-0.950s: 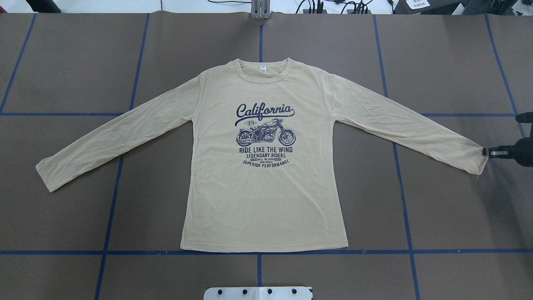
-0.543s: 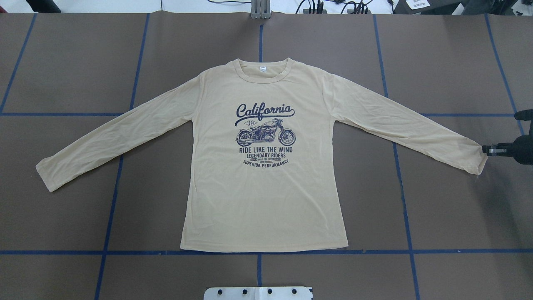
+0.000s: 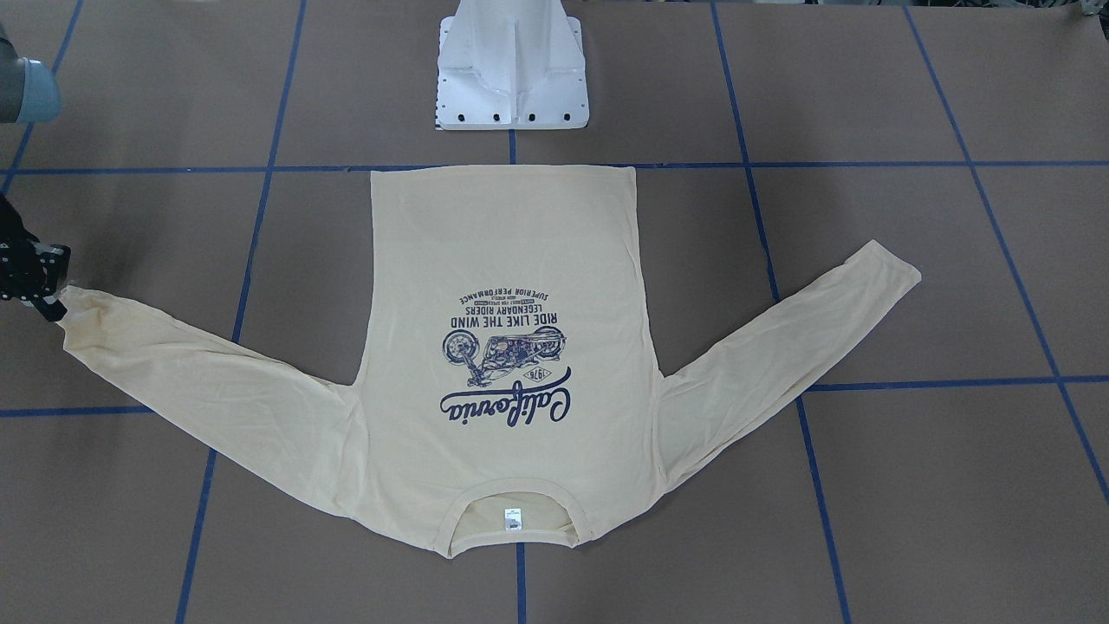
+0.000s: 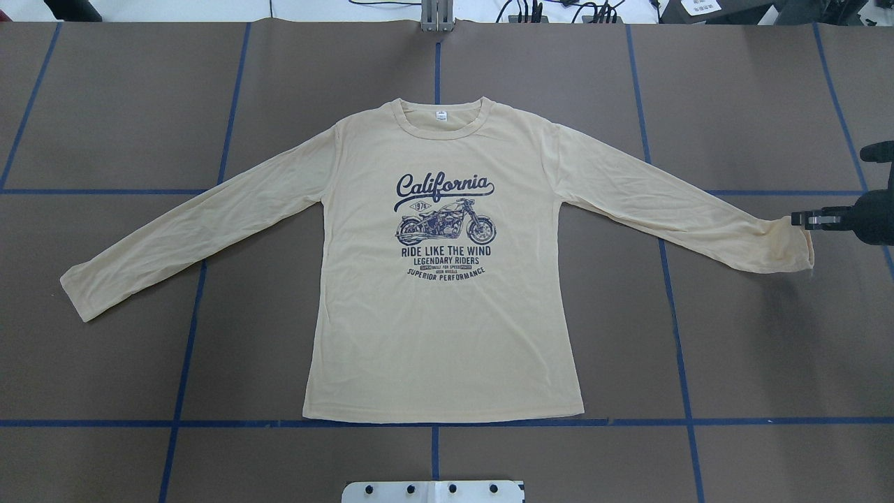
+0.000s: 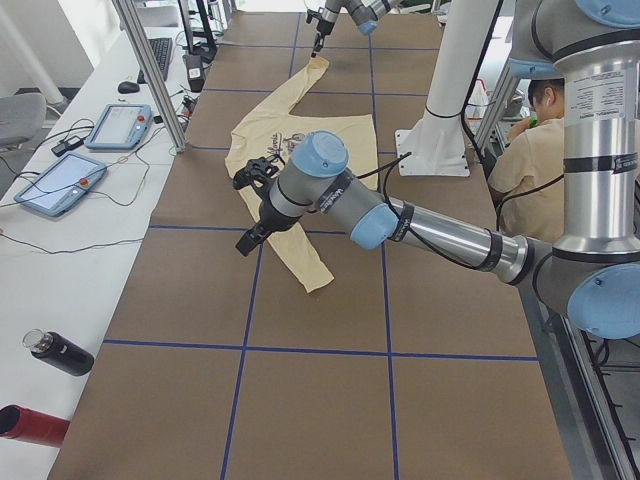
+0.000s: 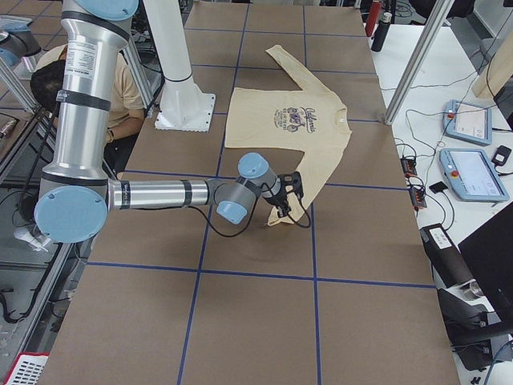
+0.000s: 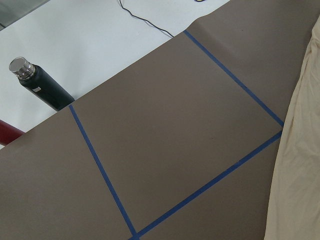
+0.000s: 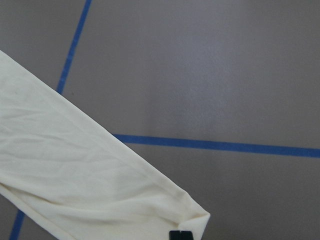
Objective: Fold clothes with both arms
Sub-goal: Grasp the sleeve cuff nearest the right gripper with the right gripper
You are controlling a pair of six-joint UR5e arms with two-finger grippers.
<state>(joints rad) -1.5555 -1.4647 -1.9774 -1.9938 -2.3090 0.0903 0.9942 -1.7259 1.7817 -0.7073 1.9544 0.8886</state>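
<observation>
Shirt (image 4: 440,314) flat, print up, on worktop (image 4: 733,349), spread for folding. Right hand (image 4: 803,220) pinches right cuff (image 4: 793,248), seemingly to carry it inward. Left hand (image 5: 248,238) hangs near left sleeve (image 4: 188,230), fully open.

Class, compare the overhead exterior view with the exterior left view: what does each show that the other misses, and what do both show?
Only overhead: the small white neck label. Only exterior left: the left gripper near one sleeve, a black bottle and a person. Both: the T-shirt spread on the table and the right gripper pinching a cuff.
</observation>
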